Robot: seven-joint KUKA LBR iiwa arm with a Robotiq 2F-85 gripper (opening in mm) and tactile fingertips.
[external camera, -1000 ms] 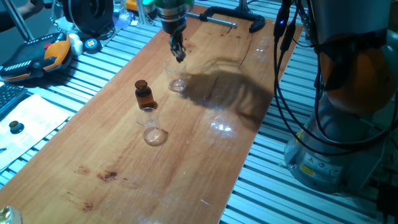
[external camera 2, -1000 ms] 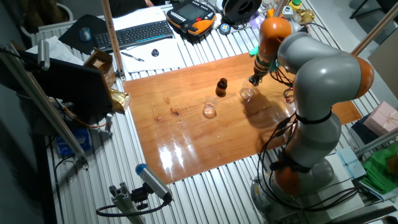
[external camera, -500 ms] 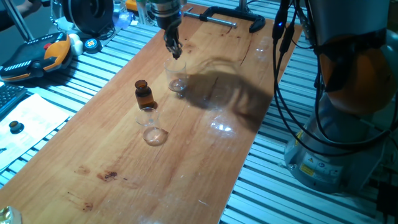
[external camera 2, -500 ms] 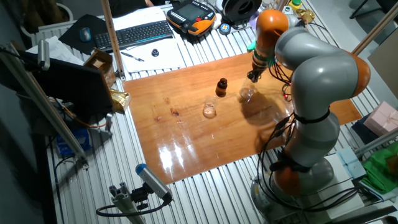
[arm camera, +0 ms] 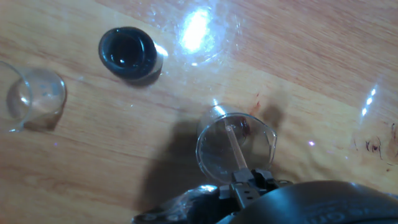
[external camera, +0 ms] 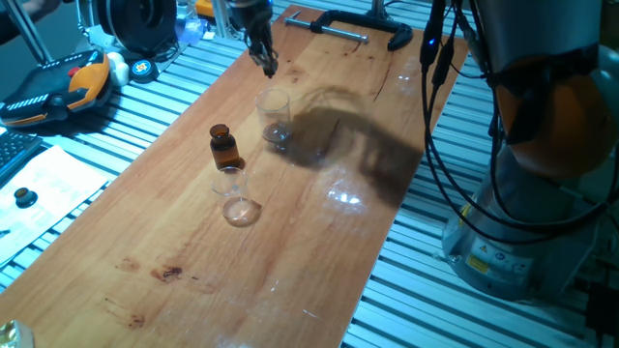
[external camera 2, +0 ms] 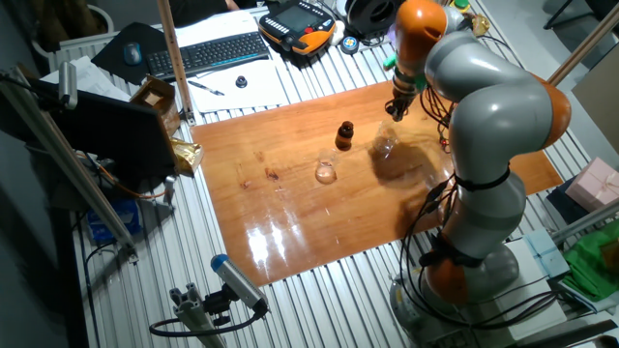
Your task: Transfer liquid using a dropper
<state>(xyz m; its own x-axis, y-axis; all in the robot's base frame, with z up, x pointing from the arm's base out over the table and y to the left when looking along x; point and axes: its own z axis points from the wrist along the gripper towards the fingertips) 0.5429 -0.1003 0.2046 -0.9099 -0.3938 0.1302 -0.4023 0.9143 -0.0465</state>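
Observation:
My gripper (external camera: 264, 60) hangs above a clear glass beaker (external camera: 275, 115) at the far end of the wooden board; it also shows in the other fixed view (external camera 2: 397, 106). In the hand view the gripper (arm camera: 247, 185) is shut on the dropper (arm camera: 234, 148), a thin clear tube whose reddish end points down into that beaker (arm camera: 264, 134). The amber-brown bottle (external camera: 224, 147) stands open to the left (arm camera: 127, 53). A second clear beaker (external camera: 235, 193) stands in front of the bottle (arm camera: 36, 93).
The wooden board (external camera: 319, 242) lies on a slatted metal table. A black clamp (external camera: 358, 34) holds its far end. An orange teach pendant (external camera: 58, 82) and a keyboard (external camera 2: 208, 53) lie off the board. The robot base (external camera: 522, 232) stands at the right.
My gripper has risen almost straight up, away from the beaker's rim, with the dropper still in it. The bottle and beakers have not moved.

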